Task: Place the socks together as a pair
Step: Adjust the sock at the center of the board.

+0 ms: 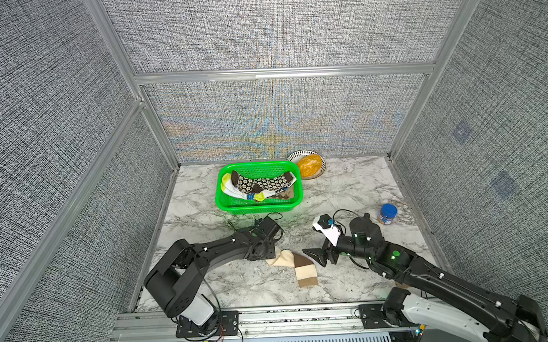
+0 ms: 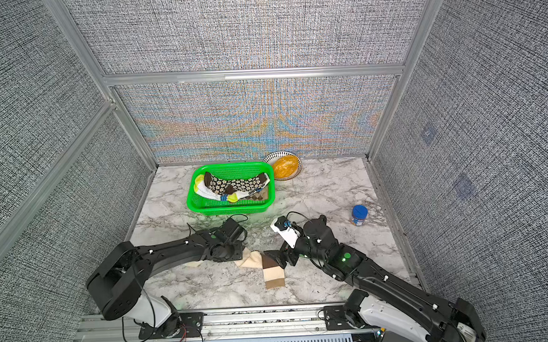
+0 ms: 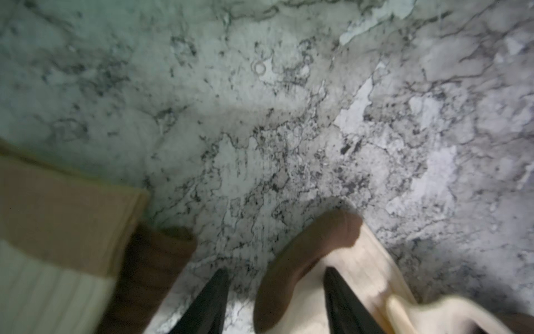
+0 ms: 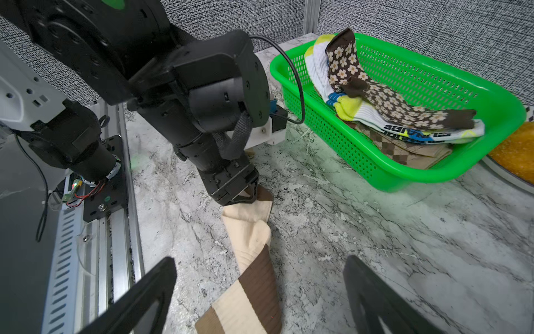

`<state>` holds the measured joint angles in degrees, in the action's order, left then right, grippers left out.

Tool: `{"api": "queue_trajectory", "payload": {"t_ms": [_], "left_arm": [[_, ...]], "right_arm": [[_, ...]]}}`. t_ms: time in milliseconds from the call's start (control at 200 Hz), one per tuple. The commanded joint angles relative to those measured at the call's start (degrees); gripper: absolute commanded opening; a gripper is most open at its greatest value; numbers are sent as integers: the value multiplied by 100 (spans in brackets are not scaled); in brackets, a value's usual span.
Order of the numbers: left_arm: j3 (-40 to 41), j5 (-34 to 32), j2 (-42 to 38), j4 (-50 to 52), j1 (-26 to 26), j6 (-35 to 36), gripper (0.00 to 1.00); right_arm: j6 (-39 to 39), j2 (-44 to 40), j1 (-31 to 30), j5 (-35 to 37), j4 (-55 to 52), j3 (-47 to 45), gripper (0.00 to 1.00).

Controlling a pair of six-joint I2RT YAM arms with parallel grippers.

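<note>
A cream brown-banded sock (image 1: 302, 265) (image 2: 270, 270) (image 4: 251, 289) lies on the marble table near the front. My left gripper (image 3: 274, 271) (image 4: 245, 196) is down at the sock's brown toe (image 3: 289, 274). Its jaws stand partly apart with the toe between them, and marble shows beside one finger (image 3: 213, 300). A banded stretch (image 3: 57, 231) lies to one side. My right gripper (image 1: 314, 257) (image 2: 275, 257) (image 4: 260, 260) hovers open over the brown band, holding nothing. A green basket (image 1: 258, 207) (image 4: 404, 179) holds the brown flowered sock (image 1: 260, 182), a white and yellow sock (image 1: 232, 189) and a diamond check sock (image 1: 286, 195).
A bowl (image 1: 309, 165) with something orange in it leans at the back wall, right of the basket. A blue-lidded jar (image 1: 387, 214) stands at the right, behind my right arm. An aluminium rail (image 1: 272, 318) runs along the table's front edge.
</note>
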<state>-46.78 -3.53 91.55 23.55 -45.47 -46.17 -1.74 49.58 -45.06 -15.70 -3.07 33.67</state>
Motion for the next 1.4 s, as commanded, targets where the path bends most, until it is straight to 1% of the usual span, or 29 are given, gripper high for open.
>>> {"api": "queue_trajectory", "payload": {"t_ms": [0,40,95,105,120,195,285,365,445,600,771,801,886,971,1051,1101,1191,1251,1286,1351,1391], "left_arm": [[-84,567,358,-73,21,257,37],[-23,578,383,-136,28,253,24],[-77,599,352,-40,30,358,4],[-107,610,339,-19,25,380,1],[-145,640,308,13,17,423,0],[-355,815,17,58,-136,475,0],[-1014,897,-301,385,-491,473,0],[-1608,930,-498,613,-769,436,0],[-2087,1082,-566,622,-896,377,0],[-3074,1250,-409,448,-1135,306,0],[-4423,1436,124,350,-1390,358,0],[-4647,1463,227,377,-1416,363,0],[-5014,1429,403,375,-1502,310,0],[-4786,1337,287,46,-1560,76,0],[-4070,1155,-21,-413,-1561,-278,0],[-3537,882,-265,-612,-1561,-528,0],[-2548,141,-754,-769,-1511,-1059,0],[-1937,-415,-1075,-830,-1454,-1358,0],[-1582,-608,-1259,-900,-1383,-1461,0],[-1126,-648,-1550,-1069,-1234,-1643,0],[-982,-546,-1689,-1239,-1226,-1573,0]], "right_arm": [[174,-45,68,111,50,11,92],[208,-38,114,97,28,31,93],[224,-28,167,53,26,43,92],[222,-28,176,51,26,43,92],[226,-25,185,54,37,53,93],[280,6,293,203,54,114,93],[436,42,649,325,65,192,93],[716,131,1239,-19,67,292,94],[904,324,1830,-346,-116,521,94],[1185,466,2809,-845,-299,908,94],[1282,295,3585,-1260,-323,1181,95],[1299,273,3723,-1351,-334,1407,95],[1285,238,4019,-1417,-501,1638,95],[1243,212,4272,-1476,-679,1864,95],[1222,200,4408,-1513,-761,1996,95],[1177,256,4406,-1594,-807,2050,95],[1216,420,4405,-1905,-761,2012,95],[1302,541,4336,-2147,-625,1868,96],[1348,588,4226,-2181,-562,1785,98],[1330,653,3930,-2120,-467,1640,98],[1281,676,3720,-2007,-448,1583,98]]}}
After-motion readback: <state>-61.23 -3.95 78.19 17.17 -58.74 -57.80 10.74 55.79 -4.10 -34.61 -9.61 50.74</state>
